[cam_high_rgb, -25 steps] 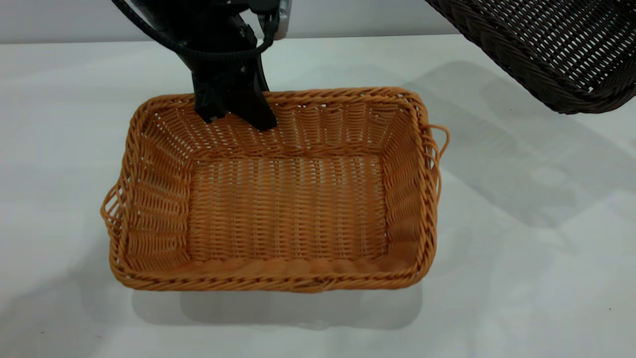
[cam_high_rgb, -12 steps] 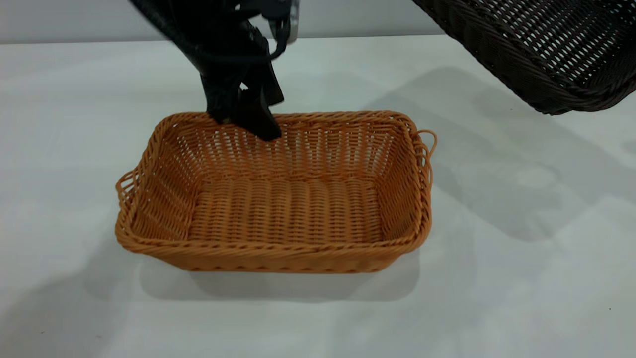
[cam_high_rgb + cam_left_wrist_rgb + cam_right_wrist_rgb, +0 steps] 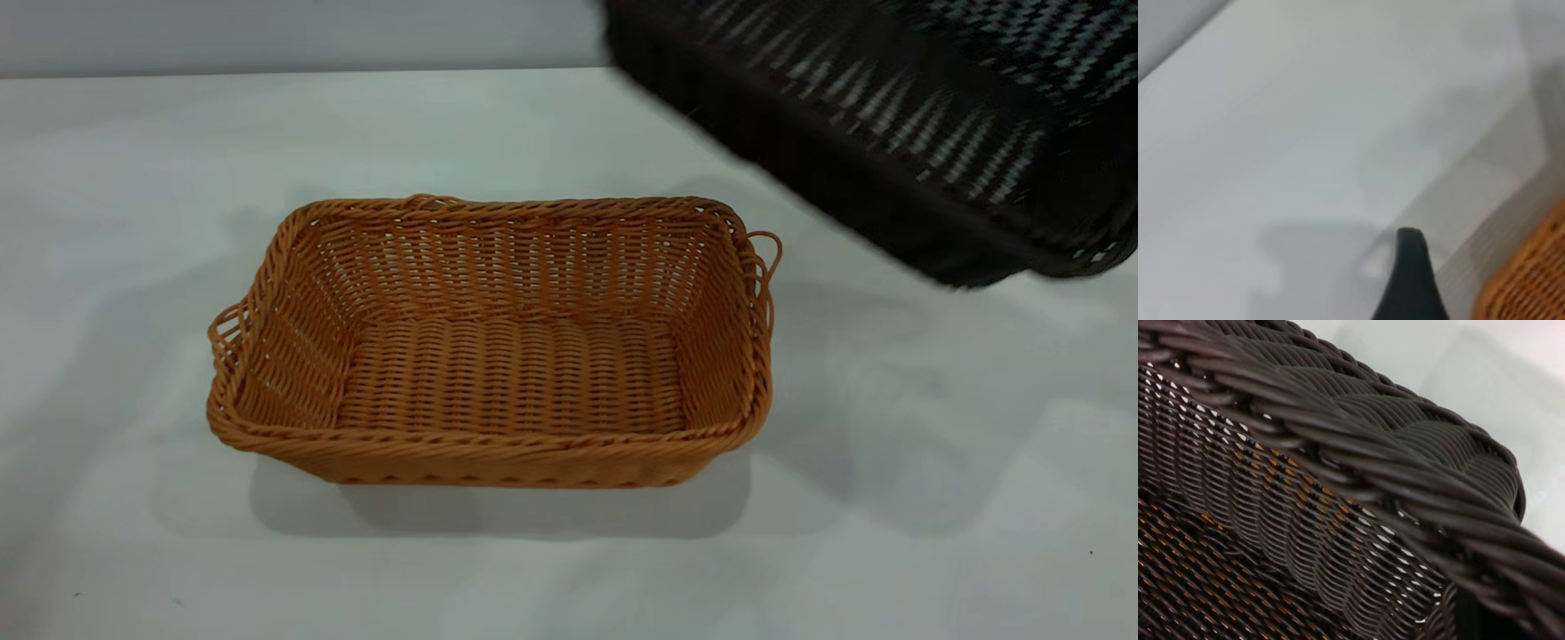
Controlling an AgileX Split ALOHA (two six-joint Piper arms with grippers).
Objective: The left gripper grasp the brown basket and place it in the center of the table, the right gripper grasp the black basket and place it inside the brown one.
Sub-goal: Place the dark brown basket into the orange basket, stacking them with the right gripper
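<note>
The brown basket point(image 3: 498, 356) sits flat and upright in the middle of the table point(image 3: 133, 160), with nothing touching it. Of my left gripper only one black fingertip point(image 3: 1408, 270) shows, in the left wrist view, above bare table and apart from a corner of the brown basket point(image 3: 1531, 280). It is out of the exterior view. The black basket point(image 3: 889, 133) hangs tilted in the air at the far right, above and beyond the brown one. In the right wrist view its braided rim point(image 3: 1358, 447) fills the picture, with a dark finger point(image 3: 1468, 621) of my right gripper clamped at the rim.
A grey wall point(image 3: 267, 36) runs along the table's far edge. Shadows of the baskets fall on the white tabletop to the right of the brown basket.
My left gripper let go of the brown basket's far rim and pulled up out of the exterior view. The black basket has swung left and lower, toward the brown one.
</note>
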